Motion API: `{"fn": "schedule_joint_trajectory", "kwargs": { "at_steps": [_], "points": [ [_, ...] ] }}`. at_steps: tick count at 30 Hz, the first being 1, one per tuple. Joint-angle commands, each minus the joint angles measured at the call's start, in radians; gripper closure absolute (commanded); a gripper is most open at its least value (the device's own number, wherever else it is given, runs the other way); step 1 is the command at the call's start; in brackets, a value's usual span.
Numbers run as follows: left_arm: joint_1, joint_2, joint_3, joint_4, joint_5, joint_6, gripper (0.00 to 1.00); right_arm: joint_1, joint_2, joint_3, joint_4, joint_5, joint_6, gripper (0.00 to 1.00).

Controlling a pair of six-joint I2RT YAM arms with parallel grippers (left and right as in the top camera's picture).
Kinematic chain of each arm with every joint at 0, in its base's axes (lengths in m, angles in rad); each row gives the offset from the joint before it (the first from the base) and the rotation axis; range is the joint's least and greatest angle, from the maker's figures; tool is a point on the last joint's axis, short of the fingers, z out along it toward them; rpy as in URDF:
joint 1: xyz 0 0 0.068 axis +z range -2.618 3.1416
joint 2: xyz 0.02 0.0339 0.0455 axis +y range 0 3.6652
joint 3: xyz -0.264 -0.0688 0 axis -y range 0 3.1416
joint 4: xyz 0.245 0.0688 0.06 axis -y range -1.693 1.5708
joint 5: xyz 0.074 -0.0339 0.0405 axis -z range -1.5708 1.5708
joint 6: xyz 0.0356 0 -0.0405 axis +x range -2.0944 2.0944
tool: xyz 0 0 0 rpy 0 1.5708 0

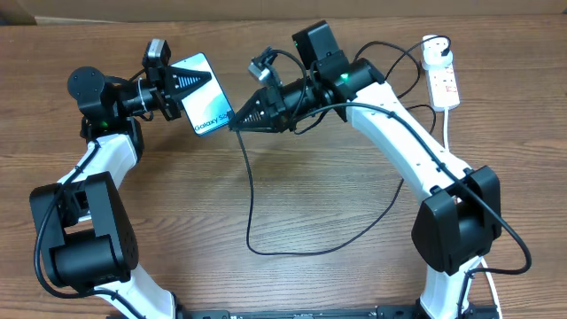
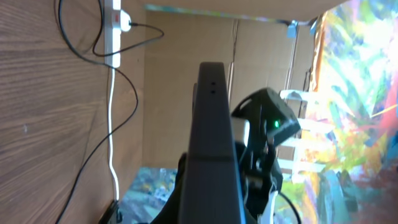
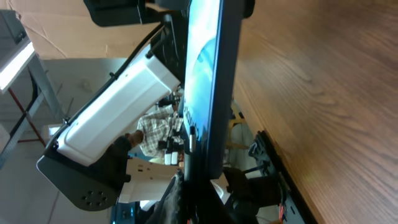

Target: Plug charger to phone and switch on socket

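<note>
The phone (image 1: 202,89), with a light blue screen and black edge, is held up off the table, my left gripper (image 1: 179,94) shut on its upper half. In the left wrist view the phone (image 2: 211,137) shows edge-on, rising from between the fingers. My right gripper (image 1: 237,121) is shut on the charger's connector tip, pressed at the phone's lower end. The phone (image 3: 208,74) stands edge-on close in front of the right wrist camera. The charger cable (image 1: 251,208) hangs down, loops on the table and runs to the socket (image 1: 444,81) at the far right, also in view as the socket (image 2: 115,37).
The socket's white cord (image 1: 446,133) trails toward the front beside my right arm (image 1: 403,133). A cardboard wall (image 1: 266,11) borders the table's far edge. Both arm bases stand at the near corners.
</note>
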Motion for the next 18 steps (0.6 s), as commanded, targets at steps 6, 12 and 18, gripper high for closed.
{"fn": "schedule_joint_trajectory", "kwargs": {
  "at_steps": [6, 12, 18],
  "points": [
    [-0.006, -0.008, 0.017, 0.008, 0.029, -0.043, 0.96, 0.018, 0.009, -0.006, 0.003, -0.127, -0.089, 0.96],
    [-0.006, -0.008, 0.017, 0.008, 0.026, -0.089, 0.96, 0.057, 0.009, -0.006, -0.034, -0.177, -0.152, 0.96],
    [0.004, -0.008, 0.017, 0.008, 0.011, -0.1, 0.96, 0.057, 0.009, -0.006, -0.142, -0.124, -0.242, 0.96]
  ]
}}
